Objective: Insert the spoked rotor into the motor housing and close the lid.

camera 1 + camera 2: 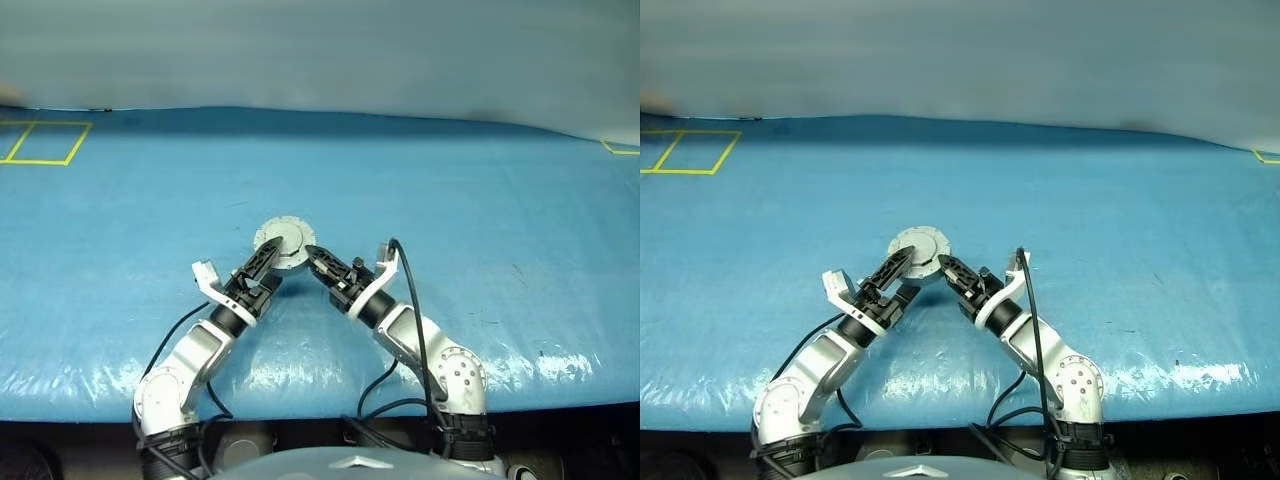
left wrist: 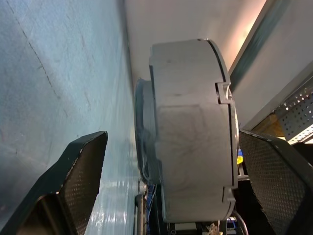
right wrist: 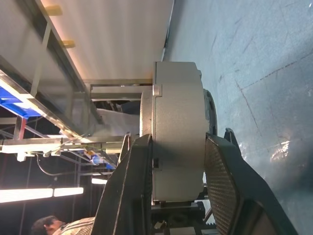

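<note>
The motor housing (image 1: 285, 242), a short silver cylinder, stands upright between my two grippers over the blue table (image 1: 450, 220). The lid (image 1: 288, 236), a flat grey disc with a ribbed rim, lies on top of the housing. The spoked rotor is hidden. My right gripper (image 1: 315, 262) is shut on the housing (image 3: 178, 122), one pad (image 3: 230, 176) pressed against each side. My left gripper (image 1: 270, 265) reaches in from the other side and is open. Its fingers (image 2: 78, 171) stand wide on either side of the housing (image 2: 190, 132) without touching it.
A yellow tape square (image 1: 45, 142) marks the far left of the table and a yellow corner (image 1: 620, 150) the far right. The table's front edge (image 1: 320, 405) runs just before the arms. A person (image 3: 49, 226) shows beyond the table in the right wrist view.
</note>
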{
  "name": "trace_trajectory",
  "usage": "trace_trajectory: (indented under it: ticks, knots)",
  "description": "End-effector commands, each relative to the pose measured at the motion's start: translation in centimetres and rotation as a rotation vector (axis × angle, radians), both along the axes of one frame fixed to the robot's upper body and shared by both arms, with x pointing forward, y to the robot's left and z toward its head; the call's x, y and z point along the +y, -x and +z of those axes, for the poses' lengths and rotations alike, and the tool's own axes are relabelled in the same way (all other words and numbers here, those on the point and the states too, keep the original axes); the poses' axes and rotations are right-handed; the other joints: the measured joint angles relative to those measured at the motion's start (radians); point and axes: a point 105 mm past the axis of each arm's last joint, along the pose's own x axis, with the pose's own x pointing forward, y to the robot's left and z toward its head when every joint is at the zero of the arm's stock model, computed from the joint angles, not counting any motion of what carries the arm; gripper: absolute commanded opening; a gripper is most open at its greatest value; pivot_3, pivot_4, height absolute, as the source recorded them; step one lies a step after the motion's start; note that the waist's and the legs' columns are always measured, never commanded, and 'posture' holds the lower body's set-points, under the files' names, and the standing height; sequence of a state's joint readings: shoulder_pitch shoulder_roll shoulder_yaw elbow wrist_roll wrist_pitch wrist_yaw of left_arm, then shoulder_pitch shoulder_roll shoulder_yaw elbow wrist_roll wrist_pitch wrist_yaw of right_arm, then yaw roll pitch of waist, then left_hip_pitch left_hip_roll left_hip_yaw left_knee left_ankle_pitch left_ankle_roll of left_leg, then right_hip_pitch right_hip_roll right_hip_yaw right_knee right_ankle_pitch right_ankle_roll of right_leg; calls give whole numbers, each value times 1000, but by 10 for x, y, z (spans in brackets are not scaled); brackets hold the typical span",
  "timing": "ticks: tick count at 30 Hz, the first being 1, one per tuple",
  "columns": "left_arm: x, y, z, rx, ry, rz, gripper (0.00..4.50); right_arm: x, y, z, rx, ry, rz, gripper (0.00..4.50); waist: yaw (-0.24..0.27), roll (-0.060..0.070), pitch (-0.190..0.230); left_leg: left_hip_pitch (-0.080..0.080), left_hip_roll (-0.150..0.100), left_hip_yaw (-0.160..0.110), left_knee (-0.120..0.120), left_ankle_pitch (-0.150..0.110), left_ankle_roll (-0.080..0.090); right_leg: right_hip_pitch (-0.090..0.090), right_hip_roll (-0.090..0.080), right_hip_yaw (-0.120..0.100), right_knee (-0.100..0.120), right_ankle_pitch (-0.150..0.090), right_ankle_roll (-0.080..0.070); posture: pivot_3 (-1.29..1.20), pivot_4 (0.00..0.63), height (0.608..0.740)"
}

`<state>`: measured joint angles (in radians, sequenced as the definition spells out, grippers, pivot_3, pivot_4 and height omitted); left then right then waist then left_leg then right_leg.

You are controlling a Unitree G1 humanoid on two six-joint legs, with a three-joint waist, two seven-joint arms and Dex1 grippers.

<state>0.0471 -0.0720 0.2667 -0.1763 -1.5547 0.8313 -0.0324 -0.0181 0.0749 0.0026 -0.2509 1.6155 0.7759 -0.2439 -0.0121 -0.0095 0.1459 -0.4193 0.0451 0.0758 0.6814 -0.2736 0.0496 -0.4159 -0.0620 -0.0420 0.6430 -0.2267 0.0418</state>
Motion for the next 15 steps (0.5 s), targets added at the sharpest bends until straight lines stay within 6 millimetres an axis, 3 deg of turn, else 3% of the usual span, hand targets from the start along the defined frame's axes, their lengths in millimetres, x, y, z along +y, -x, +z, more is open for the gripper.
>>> trace_trajectory:
  ticks: [1, 3, 8, 10, 11, 15]
  knots:
    - [-5, -3, 10, -38, 76, 3, 4324, 8, 9, 31, -101, -90, 42, 1177, 0, 0, 0, 0, 0, 0, 0, 0, 0, 0, 0, 0, 0, 0, 0, 0, 150, 740]
    - [-5, -3, 13, -50, 95, 0, 3913, 8, 10, 31, -102, -81, 51, 1177, 0, 0, 0, 0, 0, 0, 0, 0, 0, 0, 0, 0, 0, 0, 0, 0, 150, 740]
    - [-7, -1, 15, -57, 89, -24, 2325, 6, 12, 32, -155, -41, 45, 1177, 1, 0, 0, 0, 0, 0, 0, 0, 0, 0, 0, 0, 0, 0, 0, 0, 150, 740]
    - [-6, -2, 14, -53, 77, -27, 2335, 4, 13, 33, -186, -24, 39, 1177, 1, 0, 0, 0, 0, 0, 1, 0, 1, 0, 0, 0, 0, 0, 1, 0, 150, 740]
    - [-5, -3, 14, -55, 70, -25, 2335, 3, 13, 33, -202, -4, 33, 1904, 1, 0, 0, 0, 0, 0, 1, 0, 1, 0, 0, 0, 0, 0, 1, 0, 150, 740]
    - [1, -13, 15, -57, 25, 3, 2335, -3, 14, 32, -299, 125, 4, 3127, 1, 0, 0, 0, 0, 0, 1, 0, 1, 1, 0, 0, 0, 0, 1, 0, 150, 740]
